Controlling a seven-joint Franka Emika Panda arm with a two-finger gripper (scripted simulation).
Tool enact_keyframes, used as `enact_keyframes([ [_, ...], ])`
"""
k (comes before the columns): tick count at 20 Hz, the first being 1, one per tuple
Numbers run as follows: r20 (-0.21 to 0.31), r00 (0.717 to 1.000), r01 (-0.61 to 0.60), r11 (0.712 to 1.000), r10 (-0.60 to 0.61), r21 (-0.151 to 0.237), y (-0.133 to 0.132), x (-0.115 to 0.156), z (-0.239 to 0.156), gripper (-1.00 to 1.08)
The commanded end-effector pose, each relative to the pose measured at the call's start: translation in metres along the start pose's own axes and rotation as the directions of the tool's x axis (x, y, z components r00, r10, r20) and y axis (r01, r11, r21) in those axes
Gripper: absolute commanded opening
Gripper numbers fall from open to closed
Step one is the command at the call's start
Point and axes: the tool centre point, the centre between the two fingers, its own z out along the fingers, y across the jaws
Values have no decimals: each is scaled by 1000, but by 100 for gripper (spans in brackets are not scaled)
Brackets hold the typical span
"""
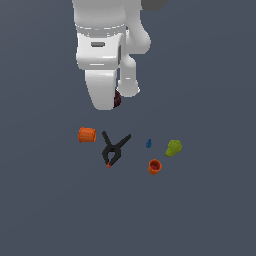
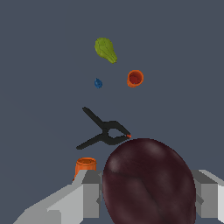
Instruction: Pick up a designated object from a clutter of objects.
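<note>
While the white arm (image 1: 107, 55) fills the upper part of the exterior view, the wrist view shows its gripper (image 2: 146, 192) clamped on the plum (image 2: 148, 183): a grey finger (image 2: 87, 194) presses one side of the dark maroon fruit and a second finger presses the opposite side. The plum bulges large between them in that view. In the exterior view only a sliver of the plum (image 1: 117, 99) peeks out from behind the arm's lowest white link, at about twelve o'clock from the scattered items and apart from all of them; the fingers themselves are hidden there.

Taking the black clamp (image 1: 115, 149) as the dial's centre in the exterior view, its two handles spread toward eleven and one o'clock, and its orange tip points to about seven o'clock. One orange cup (image 1: 87, 134) lies on its side near the clamp at about ten o'clock. The tiny blue piece (image 1: 148, 144) sits at about three o'clock from the clamp. Beyond it, also near three o'clock, rests the yellow-green pear (image 1: 173, 147). The second orange cup (image 1: 155, 166) stands with its mouth upward at about four o'clock, just below the blue piece and the pear. None of these items touch one another.

All of them rest on a plain dark grey floor (image 1: 50, 210).
</note>
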Motion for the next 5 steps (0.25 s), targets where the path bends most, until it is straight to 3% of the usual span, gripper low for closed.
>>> enact_keyframes([
  [1,0,1000,1,1000,-1,0,1,-2,-4,-100],
  [5,0,1000,1,1000,-1,0,2,-2,-3,-100],
])
